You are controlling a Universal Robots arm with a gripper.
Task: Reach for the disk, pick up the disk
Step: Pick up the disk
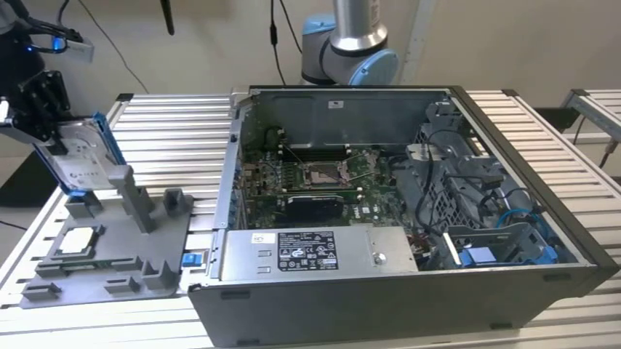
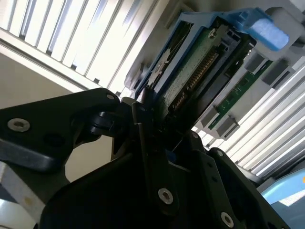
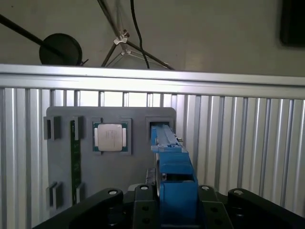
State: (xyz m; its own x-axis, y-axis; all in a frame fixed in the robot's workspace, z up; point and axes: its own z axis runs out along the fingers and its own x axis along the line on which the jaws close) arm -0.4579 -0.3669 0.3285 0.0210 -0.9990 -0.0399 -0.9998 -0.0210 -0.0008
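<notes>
Here, your black claw [image 3: 177, 193] is clenched on the rectangular silver metal disk [image 1: 83, 154] with its bright blue plastic frame, held tilted just above the flat grey plastic tray [image 1: 126, 246].

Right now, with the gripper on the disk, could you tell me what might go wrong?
The gripper holds the disk near one end, and the disk tilts, so it might pivot or slip. Its lower end sits close to the grey fixture's posts, where it could snag. The square chip lies in the fixture beside the disk's slot, so a dropped disk could strike it.
</notes>
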